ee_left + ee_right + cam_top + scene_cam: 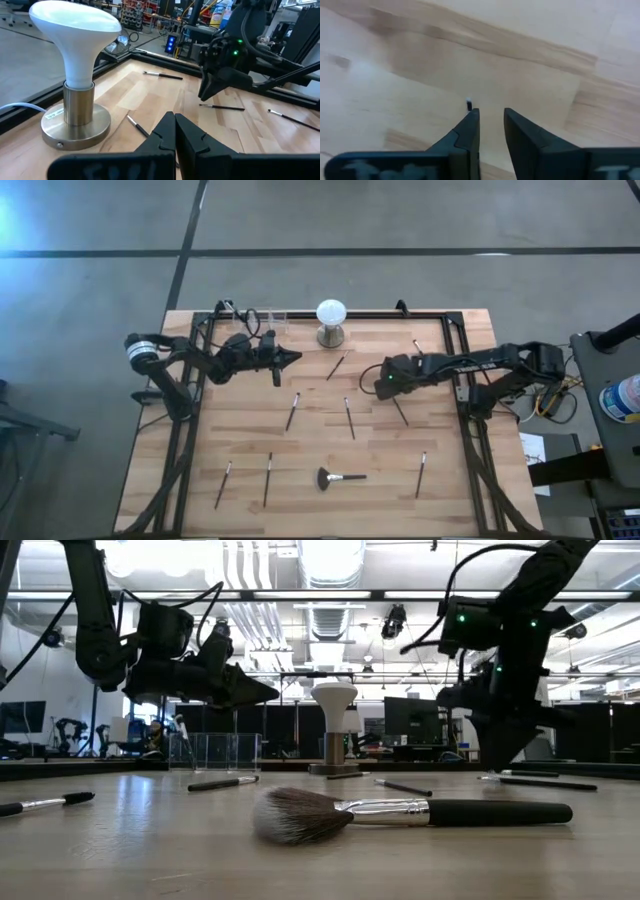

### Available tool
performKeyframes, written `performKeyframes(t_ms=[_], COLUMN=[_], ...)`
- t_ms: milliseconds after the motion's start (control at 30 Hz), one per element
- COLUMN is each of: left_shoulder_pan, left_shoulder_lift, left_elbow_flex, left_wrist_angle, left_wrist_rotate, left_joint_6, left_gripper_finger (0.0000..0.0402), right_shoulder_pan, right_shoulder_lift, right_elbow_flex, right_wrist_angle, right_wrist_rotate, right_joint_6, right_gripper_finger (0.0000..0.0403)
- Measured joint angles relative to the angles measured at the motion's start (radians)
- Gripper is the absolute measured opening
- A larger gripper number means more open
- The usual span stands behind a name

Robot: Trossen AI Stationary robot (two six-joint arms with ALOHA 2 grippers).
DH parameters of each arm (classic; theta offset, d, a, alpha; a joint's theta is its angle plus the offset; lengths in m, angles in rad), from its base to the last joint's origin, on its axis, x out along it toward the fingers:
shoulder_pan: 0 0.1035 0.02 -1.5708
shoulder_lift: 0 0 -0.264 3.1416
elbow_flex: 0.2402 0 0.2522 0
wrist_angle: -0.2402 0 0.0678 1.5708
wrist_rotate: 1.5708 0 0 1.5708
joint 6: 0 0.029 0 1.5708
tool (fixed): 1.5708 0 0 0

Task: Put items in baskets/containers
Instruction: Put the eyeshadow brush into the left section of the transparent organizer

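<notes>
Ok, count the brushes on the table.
9 visible in the high view: one by the globe, one top right, three in the middle, four along the bottom including the fan brush; arms may hide more.

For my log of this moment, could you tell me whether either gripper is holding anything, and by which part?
Nothing is held. The left gripper is shut and empty near the white globe; the right gripper is slightly open above a brush on the table.

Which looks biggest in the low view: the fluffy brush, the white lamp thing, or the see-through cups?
1. Fan brush, but it lies nearest the camera, so that inflates it.
2. White globe on its stand.
3. Clear cups.

Globe and cups stand far back and look close in size, so their order is unsure.
</notes>
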State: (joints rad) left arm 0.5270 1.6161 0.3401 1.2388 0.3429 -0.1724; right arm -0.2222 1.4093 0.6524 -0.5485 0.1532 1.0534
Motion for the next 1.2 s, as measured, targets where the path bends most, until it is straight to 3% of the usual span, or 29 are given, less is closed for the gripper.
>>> performKeyframes(t_ms=[333, 567, 767, 967, 1200], left_shoulder_pan=[0.000, 0.000, -0.001, -0.001, -0.001], left_shoulder_lift=[0.000, 0.000, 0.000, 0.000, 0.000], left_elbow_flex=[0.000, 0.000, 0.000, 0.000, -0.001], left_wrist_angle=[-0.001, -0.001, -0.008, -0.013, -0.023], left_wrist_rotate=[0.000, 0.000, 0.000, 0.000, 0.000], left_joint_6=[0.000, 0.000, 0.000, 0.004, 0.005], left_gripper_finger=[0.0000, 0.0000, 0.0000, 0.0000, 0.0000], right_shoulder_pan=[-0.001, 0.002, 0.001, 0.002, 0.016], right_shoulder_lift=[0.063, 0.145, 0.136, 0.121, 0.183], right_elbow_flex=[0.032, 0.069, 0.130, 0.153, 0.194], right_wrist_angle=[0.018, 0.002, -0.071, -0.036, -0.031], right_wrist_rotate=[-0.029, -0.044, -0.051, -0.062, -0.102], right_joint_6=[-0.040, -0.073, -0.082, -0.078, -0.093], right_gripper_finger=[0.0117, 0.0118, 0.0118, 0.0118, 0.0118])
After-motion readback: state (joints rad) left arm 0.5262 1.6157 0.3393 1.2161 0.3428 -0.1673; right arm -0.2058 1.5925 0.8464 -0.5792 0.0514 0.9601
